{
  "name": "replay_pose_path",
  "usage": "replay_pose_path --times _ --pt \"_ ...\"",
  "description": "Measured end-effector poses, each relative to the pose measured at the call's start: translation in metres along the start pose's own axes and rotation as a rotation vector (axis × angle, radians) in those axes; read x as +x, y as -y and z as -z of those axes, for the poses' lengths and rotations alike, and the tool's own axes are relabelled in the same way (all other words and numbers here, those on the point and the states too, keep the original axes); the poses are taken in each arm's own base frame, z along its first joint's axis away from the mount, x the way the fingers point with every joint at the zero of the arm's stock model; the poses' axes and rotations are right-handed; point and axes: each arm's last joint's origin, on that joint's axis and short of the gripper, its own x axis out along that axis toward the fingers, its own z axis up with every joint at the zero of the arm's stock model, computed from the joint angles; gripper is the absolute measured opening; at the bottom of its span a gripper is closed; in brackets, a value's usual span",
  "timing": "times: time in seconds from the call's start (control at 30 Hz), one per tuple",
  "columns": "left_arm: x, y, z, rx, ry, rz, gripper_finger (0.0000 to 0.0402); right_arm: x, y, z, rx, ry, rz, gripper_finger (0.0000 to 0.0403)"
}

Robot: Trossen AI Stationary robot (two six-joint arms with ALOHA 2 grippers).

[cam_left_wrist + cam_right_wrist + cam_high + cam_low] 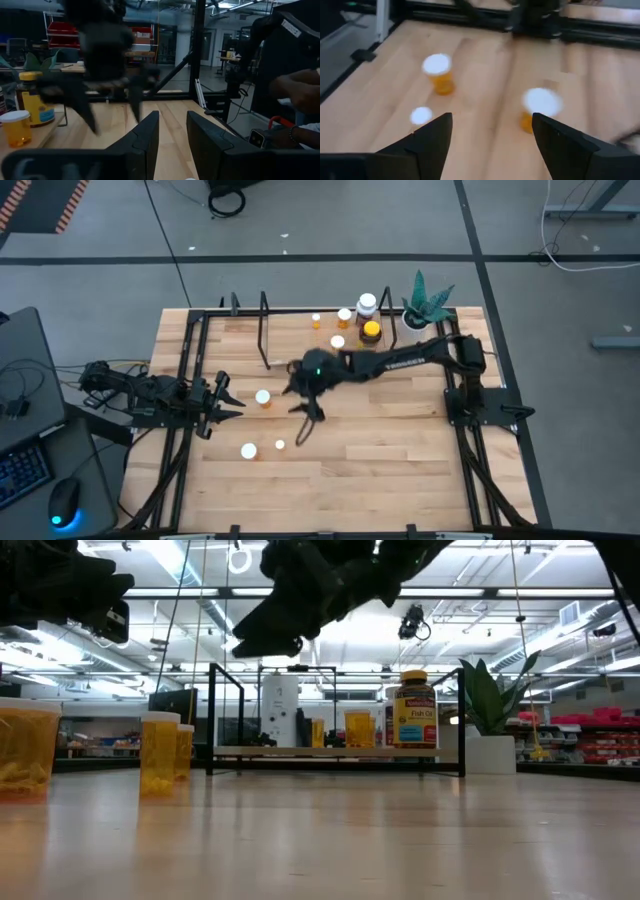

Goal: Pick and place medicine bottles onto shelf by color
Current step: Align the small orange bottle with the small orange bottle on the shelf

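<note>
High view: the right gripper point(305, 418) hangs open and empty over the middle of the table, its fingers spread. Three orange pill bottles remain off the shelf point(290, 315): one point(263, 397) just to the gripper's left, two, one of them smaller-looking, nearer the table's front. To grip well, the jaws should probably straddle one bottle's body below the cap and close squarely. The left gripper point(232, 402) waits at the left edge, fingers apart, holding nothing.

Low view: the loose orange bottles point(160, 752) stand upright, long axis vertical, caps up. On the shelf stand the white bottle point(279, 710) and the fish oil bottle point(415, 710).

Right wrist view: two white-capped bottles point(438, 72) point(538, 107) lie ahead of the open fingers point(427, 137), a third cap point(421, 115) closer in.
</note>
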Motion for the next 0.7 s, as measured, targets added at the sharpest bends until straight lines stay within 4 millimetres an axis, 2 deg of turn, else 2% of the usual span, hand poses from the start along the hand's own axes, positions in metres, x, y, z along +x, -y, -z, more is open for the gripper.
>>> replay_pose_path --times 0.07,0.17,0.3,0.57,0.7 --pt "0.000 0.000 0.000 0.000 0.000 0.000 0.0107 0.010 -0.013 0.011 0.008 -0.026 -0.029 0.0286" --pt "0.000 0.000 0.000 -0.001 0.003 0.000 0.0107 0.025 -0.030 0.016 -0.003 -0.009 -0.063 0.0291" --pt "0.000 0.000 -0.001 -0.001 0.005 0.001 0.0107 0.047 -0.045 0.033 0.030 -0.048 -0.114 0.0301" --pt "0.001 0.000 0.000 0.000 -0.005 0.000 0.0107 0.079 -0.057 0.053 0.047 -0.038 -0.146 0.0325" --pt "0.001 0.000 0.000 0.001 -0.006 0.000 0.0107 0.083 -0.057 0.052 0.094 -0.029 -0.144 0.0332"
